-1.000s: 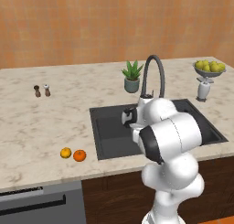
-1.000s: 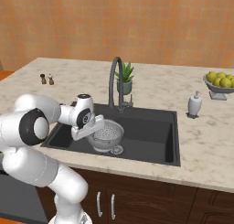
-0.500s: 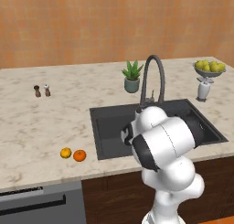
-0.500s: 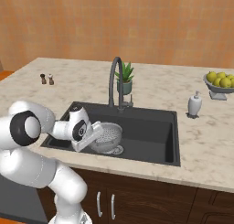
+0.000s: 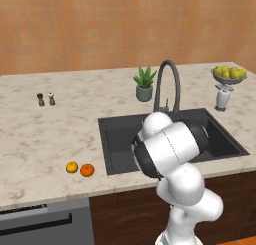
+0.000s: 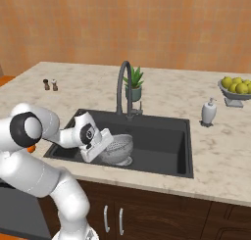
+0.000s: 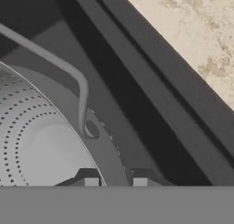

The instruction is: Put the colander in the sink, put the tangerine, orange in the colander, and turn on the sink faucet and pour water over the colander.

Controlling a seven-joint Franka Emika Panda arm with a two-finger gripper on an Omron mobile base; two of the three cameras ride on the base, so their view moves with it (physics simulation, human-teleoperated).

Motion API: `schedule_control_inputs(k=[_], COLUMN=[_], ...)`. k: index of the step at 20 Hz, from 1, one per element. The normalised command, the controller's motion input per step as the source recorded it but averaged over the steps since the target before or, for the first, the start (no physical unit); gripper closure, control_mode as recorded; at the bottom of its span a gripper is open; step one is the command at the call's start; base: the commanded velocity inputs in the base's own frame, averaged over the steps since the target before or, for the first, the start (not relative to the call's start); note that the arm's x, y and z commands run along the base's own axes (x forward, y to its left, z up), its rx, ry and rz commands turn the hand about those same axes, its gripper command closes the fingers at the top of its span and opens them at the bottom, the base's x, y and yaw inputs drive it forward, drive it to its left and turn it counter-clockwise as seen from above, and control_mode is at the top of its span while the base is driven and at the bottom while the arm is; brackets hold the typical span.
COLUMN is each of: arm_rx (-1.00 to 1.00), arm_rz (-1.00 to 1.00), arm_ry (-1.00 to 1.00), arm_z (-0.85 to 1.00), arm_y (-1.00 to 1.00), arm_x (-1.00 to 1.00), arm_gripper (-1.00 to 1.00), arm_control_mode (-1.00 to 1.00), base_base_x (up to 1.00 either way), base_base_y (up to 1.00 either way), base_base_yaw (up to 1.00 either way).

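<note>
Lowered further into the sink [image 6: 162,136] since a second before, the claw [image 7: 115,182] was seen closed on the rim of the colander [image 6: 117,150], which sat in the basin's left part. On the bench [image 5: 45,139] left of the sink, the tangerine [image 5: 72,167] and orange [image 5: 87,170] lay just beside each other.

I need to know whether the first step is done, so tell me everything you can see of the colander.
The colander is a round grey metal bowl pierced with rows of small holes, with a thin loop handle at its rim. It sits inside the dark sink, at the basin's left end, tilted a little, and it looks empty. The gripper is shut on its rim, one fingertip inside and one outside.
</note>
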Motion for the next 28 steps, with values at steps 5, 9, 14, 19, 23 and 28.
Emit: schedule_control_inputs(k=[5, 9, 14, 19, 23, 28], arm_rx=[-0.03, 0.00, -0.01, -0.06, -0.13, -0.15], arm_rz=[-0.47, -0.41, -0.30, -0.20, -0.23, -0.26], arm_ry=[0.00, 0.00, 0.00, 0.03, 0.11, 0.06], arm_z=[0.00, 0.00, -0.05, -0.11, -0.26, -0.24], arm_y=[0.39, 0.40, 0.38, 0.43, 0.36, 0.23], arm_x=[0.46, 0.53, 0.53, 0.49, 0.38, 0.42], arm_gripper=[1.00, 1.00, 1.00, 1.00, 1.00, 1.00], arm_control_mode=[-1.00, -1.00, -1.00, -1.00, -1.00, -1.00], base_base_x=[0.00, 0.00, 0.00, 0.00, 0.00, 0.00], base_base_y=[0.00, 0.00, 0.00, 0.00, 0.00, 0.00], base_base_yaw=[0.00, 0.00, 0.00, 0.00, 0.00, 0.00])
